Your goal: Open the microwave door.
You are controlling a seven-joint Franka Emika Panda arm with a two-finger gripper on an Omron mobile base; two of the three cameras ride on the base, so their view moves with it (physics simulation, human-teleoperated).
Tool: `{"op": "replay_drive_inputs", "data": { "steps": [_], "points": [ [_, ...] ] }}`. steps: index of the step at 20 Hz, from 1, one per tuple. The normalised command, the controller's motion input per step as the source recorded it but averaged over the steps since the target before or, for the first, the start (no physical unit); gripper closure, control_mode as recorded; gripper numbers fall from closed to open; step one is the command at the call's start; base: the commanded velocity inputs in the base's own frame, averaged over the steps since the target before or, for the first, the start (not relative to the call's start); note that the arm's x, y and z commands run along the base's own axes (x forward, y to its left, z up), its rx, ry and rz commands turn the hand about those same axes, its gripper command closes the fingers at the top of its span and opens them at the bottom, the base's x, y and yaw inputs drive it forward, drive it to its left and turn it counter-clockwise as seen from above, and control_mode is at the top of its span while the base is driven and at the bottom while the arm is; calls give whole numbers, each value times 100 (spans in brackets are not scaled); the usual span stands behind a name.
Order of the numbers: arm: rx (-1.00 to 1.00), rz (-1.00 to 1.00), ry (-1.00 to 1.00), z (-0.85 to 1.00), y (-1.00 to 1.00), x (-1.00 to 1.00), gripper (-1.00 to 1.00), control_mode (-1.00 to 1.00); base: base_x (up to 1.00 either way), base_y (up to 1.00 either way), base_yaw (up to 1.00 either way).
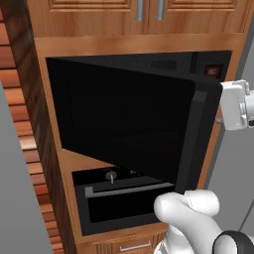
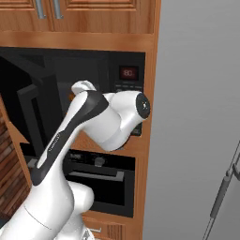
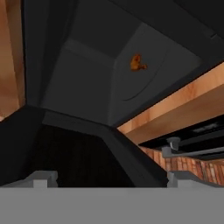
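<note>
big glossy black rectangular microwave door [image 1: 124, 119] swung wide from its wood-grain cabinet [image 1: 144, 45], gripper [image 3: 105, 177] grip unclear

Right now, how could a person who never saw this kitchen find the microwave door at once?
Find the tall wooden cabinet column. In its upper opening, the microwave door is the large glossy black panel, swung outward. The smaller oven door below has a knob and a horizontal grey handle.

Glossy black microwave door [image 1: 129, 119] stands swung partly open.
</note>
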Motion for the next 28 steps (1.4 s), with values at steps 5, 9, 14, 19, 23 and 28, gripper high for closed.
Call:
{"op": "replay_drive_inputs", "data": {
  "steps": [5, 9, 14, 19, 23, 28],
  "points": [
    [0, 2, 11, -6, 17, 35, -100, -100, 0, 0, 0],
    [0, 2, 11, -5, 19, 29, -100, -100, 0, 0, 0],
    [0, 6, 11, -1, 34, 5, -100, -100, 0, 0, 0],
    [0, 9, 16, -1, 36, 0, -100, -100, 0, 0, 0],
    [0, 12, 13, 0, 22, -14, -100, -100, 0, 0, 0],
    [0, 10, 10, 0, 7, -41, -100, -100, 0, 0, 0]
  ]
}}
